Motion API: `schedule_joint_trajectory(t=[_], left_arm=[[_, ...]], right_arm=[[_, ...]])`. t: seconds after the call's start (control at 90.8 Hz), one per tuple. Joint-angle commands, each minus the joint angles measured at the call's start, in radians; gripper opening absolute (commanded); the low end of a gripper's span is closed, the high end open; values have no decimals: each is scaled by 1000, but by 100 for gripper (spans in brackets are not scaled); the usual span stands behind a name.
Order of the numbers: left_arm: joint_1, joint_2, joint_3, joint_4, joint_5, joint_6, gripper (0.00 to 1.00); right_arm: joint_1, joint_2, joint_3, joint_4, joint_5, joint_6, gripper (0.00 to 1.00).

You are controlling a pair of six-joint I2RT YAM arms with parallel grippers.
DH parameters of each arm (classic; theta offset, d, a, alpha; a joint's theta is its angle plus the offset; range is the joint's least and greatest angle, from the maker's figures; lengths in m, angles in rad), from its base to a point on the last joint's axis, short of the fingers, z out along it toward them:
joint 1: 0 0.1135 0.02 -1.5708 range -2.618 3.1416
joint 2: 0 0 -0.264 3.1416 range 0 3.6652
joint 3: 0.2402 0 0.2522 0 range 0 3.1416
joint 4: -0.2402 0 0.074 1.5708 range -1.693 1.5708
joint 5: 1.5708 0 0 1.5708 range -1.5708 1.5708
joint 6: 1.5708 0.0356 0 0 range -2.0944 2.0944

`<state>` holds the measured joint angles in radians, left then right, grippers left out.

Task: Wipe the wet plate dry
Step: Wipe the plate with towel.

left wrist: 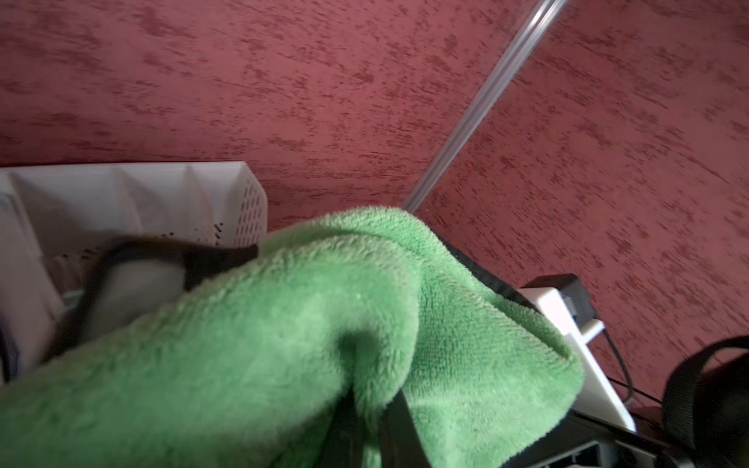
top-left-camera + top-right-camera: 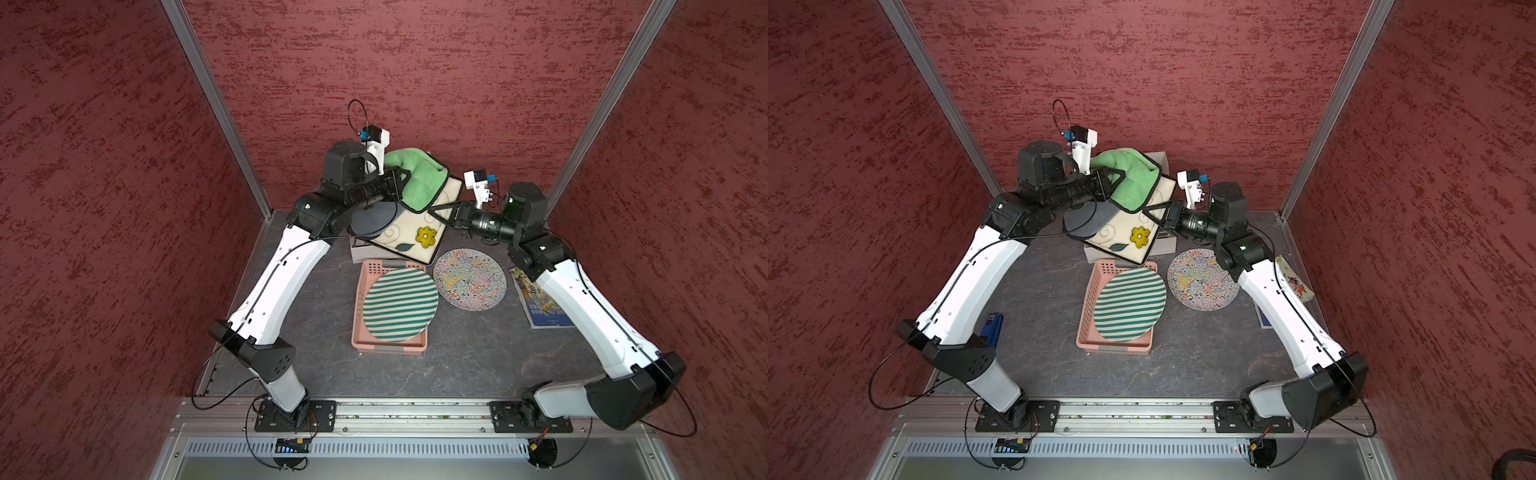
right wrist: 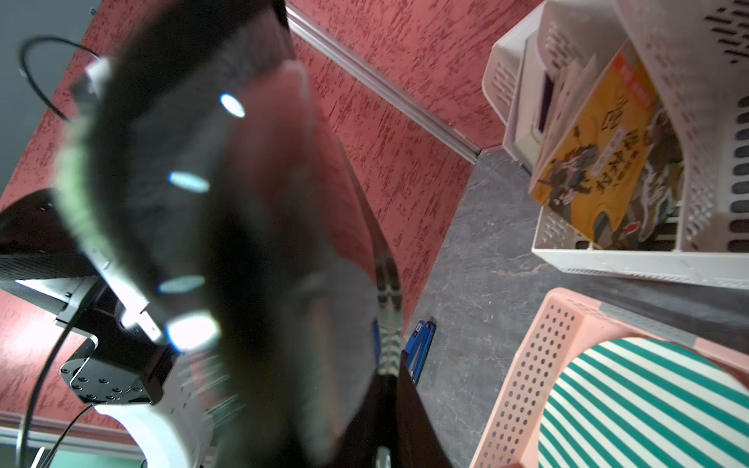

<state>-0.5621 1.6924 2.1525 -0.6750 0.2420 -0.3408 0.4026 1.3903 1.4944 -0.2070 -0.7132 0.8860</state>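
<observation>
A square cream plate (image 2: 415,232) (image 2: 1129,232) with a yellow flower and a dark rim hangs tilted above the back of the table. My right gripper (image 2: 436,212) (image 2: 1150,210) is shut on its right edge. A green towel (image 2: 419,183) (image 2: 1133,183) lies bunched over the plate's upper part, and my left gripper (image 2: 401,178) (image 2: 1115,176) is shut on it. In the left wrist view the towel (image 1: 304,344) fills the frame around the left gripper (image 1: 375,409). The right wrist view shows the plate's glossy underside (image 3: 243,243), blurred, with the right gripper (image 3: 389,377) pinching its rim.
A pink basket (image 2: 359,299) below the held plate carries a green-striped round plate (image 2: 399,305). A colourful round plate (image 2: 469,278) lies to its right, beside a book (image 2: 536,303). A white basket (image 3: 608,263) with books stands at the back. Something dark grey shows under my left wrist.
</observation>
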Motion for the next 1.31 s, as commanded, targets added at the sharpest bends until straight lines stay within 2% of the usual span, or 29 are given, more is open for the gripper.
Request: schedule_joint_trajectory(t=[0.0, 0.088, 0.154, 0.264, 0.32, 0.408, 0.496, 0.595, 0.661, 0.782, 0.871, 0.992, 1.091, 1.234, 1.3], left_arm=[[-57, 30, -22, -58, 130, 57, 0], [-64, -36, -160, 16, 143, 13, 0], [-51, -93, -276, 74, 106, -27, 0], [21, -185, -388, 86, 2, -113, 0], [61, -210, -406, 99, -6, -128, 0], [110, -220, -383, 139, 7, -119, 0], [136, -178, -286, 109, 11, -93, 0], [140, -112, -165, 43, 43, -54, 0], [125, -75, -131, 52, 145, -47, 0], [75, -57, -160, 130, 302, -76, 0], [81, -116, -272, 295, 339, -196, 0], [144, -236, -449, 530, 319, -391, 0], [194, -288, -483, 614, 300, -497, 0], [241, -304, -493, 771, 275, -666, 0], [256, -301, -513, 865, 262, -744, 0]], right_arm=[[-44, -7, 167, 250, 24, 22, 0], [-99, 36, 256, 269, 97, 91, 0], [-125, 53, 273, 350, 120, 165, 0], [-121, 61, 290, 415, 66, 215, 0], [-96, 61, 272, 410, 16, 212, 0], [-6, 28, 183, 338, -20, 141, 0], [77, -23, 82, 276, -14, 62, 0], [102, -54, 7, 294, 7, 66, 0], [97, -54, 35, 259, 35, 33, 0], [37, 13, 210, 169, 64, 2, 0], [-60, 49, 291, 184, 80, 89, 0], [-161, 46, 293, 286, 86, 218, 0], [-177, 46, 267, 401, 59, 331, 0], [-173, 53, 148, 740, 47, 580, 0], [-162, 54, 123, 821, 51, 628, 0]])
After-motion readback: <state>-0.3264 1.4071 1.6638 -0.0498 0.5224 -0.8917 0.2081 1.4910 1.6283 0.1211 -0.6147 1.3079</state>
